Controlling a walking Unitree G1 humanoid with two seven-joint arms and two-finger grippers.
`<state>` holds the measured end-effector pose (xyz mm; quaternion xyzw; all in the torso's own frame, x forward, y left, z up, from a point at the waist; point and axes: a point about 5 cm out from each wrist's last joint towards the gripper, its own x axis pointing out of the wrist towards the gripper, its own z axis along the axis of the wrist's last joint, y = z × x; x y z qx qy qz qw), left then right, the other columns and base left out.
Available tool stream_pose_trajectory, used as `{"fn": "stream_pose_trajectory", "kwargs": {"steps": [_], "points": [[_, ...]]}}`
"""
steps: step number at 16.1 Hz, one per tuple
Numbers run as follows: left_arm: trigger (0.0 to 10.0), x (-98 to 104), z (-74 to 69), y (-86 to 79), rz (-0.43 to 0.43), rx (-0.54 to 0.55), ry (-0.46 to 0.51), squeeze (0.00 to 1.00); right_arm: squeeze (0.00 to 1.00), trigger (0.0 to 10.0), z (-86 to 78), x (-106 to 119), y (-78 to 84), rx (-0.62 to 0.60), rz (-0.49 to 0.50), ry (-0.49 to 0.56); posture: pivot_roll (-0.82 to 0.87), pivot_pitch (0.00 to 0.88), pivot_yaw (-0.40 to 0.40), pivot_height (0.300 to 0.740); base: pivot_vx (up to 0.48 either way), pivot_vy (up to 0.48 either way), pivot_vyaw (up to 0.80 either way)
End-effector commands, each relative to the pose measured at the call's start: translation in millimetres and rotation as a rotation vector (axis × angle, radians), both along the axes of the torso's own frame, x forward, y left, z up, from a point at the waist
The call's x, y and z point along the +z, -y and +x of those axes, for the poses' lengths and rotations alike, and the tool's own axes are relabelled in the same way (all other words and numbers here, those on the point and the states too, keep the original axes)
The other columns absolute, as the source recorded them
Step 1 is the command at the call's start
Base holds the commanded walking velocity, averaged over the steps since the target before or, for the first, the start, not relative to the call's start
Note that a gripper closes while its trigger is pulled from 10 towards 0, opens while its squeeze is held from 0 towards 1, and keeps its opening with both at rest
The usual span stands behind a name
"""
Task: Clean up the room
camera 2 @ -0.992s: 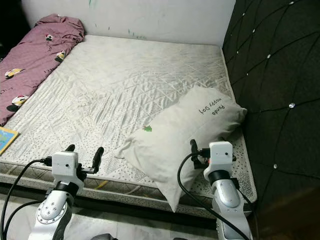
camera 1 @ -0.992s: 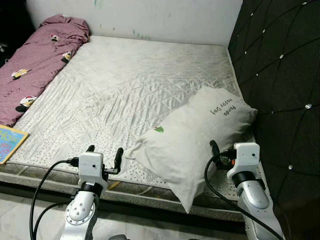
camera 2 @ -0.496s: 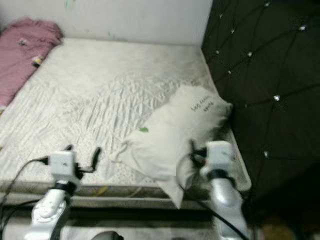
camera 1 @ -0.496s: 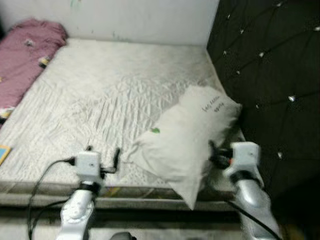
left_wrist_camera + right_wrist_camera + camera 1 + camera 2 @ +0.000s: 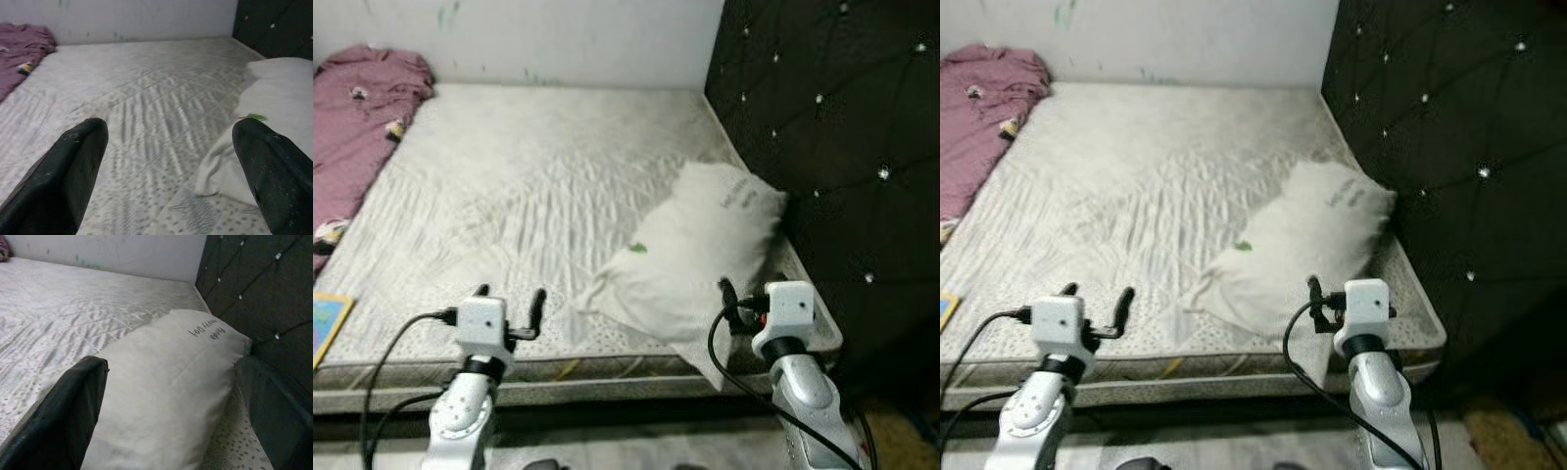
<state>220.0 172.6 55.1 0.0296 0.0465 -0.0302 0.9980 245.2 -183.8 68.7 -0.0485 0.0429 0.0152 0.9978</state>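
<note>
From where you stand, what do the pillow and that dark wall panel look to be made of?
The pillow looks like matte off-white woven cloth, soft and creased, with printed lettering. The dark wall panel looks like padded black upholstery, perhaps velvet or faux leather: quilted in diamonds with shiny studs.

My purple blanket [image 5: 357, 117] runs off the left edge of the left eye view, so I cannot see how far it spreads. At the lower left edge a colourful book [image 5: 328, 323] is cut off, and its cover is too small to read. The dark writing on the pillow [image 5: 700, 255] is too small and tilted for me to read. The pillow's lower corner hangs past the mattress [image 5: 529, 186] edge, partly behind my right claw [image 5: 729, 299], of which only one finger shows from above. In the right wrist view the pillow's near end is cut off by the bottom edge.
</note>
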Motion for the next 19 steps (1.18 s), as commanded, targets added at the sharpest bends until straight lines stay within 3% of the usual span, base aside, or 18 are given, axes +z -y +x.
{"fn": "stream_pose_trajectory", "kwargs": {"steps": [1, 6, 17, 19], "points": [[10.0, 1.4, 0.6, 4.4, -0.007, -0.010, 0.008, 0.00, 0.00, 10.0, 0.7, 1.1, 3.2, -0.011, -0.008, 0.001, -0.02, 0.000, -0.005, 0.740, 0.000, 0.000, 0.00], [10.0, 0.7, 0.7, 3.3, 0.009, -0.007, 0.009, 0.00, 0.00, 10.0, 1.3, 0.6, 2.9, -0.008, -0.010, 0.001, -0.02, 0.000, -0.004, 0.740, 0.000, 0.000, 0.00], [10.0, -1.0, 0.4, 5.8, -0.002, -0.011, 0.004, 0.00, 0.00, 10.0, 0.9, 0.6, 5.9, -0.011, -0.017, -0.002, -0.02, 0.000, -0.007, 0.740, 0.000, -0.345, 0.00], [10.0, -1.2, 0.3, 6.9, -0.021, -0.005, 0.009, 0.00, 0.00, 10.0, 0.6, 0.7, 6.6, -0.012, -0.020, -0.002, -0.03, 0.000, -0.008, 0.740, 0.000, 0.000, 0.00]]}}
